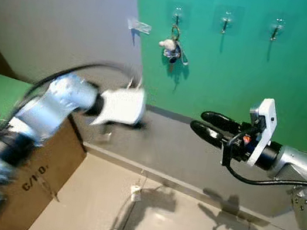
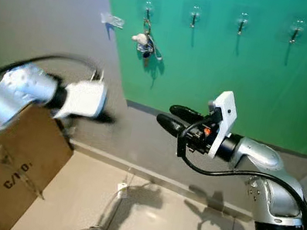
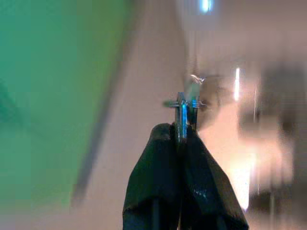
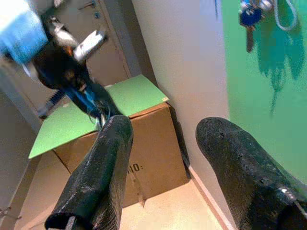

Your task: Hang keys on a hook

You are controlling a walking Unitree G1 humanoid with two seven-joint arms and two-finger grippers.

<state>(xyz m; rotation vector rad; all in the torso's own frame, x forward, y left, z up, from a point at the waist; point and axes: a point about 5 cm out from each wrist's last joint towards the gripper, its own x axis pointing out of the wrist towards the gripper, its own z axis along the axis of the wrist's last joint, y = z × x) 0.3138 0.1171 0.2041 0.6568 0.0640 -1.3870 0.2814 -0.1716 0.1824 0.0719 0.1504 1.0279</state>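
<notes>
L gripper point(image 3: 184, 139) is pinching a key ring point(image 3: 184, 108) between pressed-together fingers, sitting below-left of the green wall's hooks point(image 1: 226, 22) — farther than R gripper point(image 1: 209, 127), which is hovering spread & empty.
</notes>
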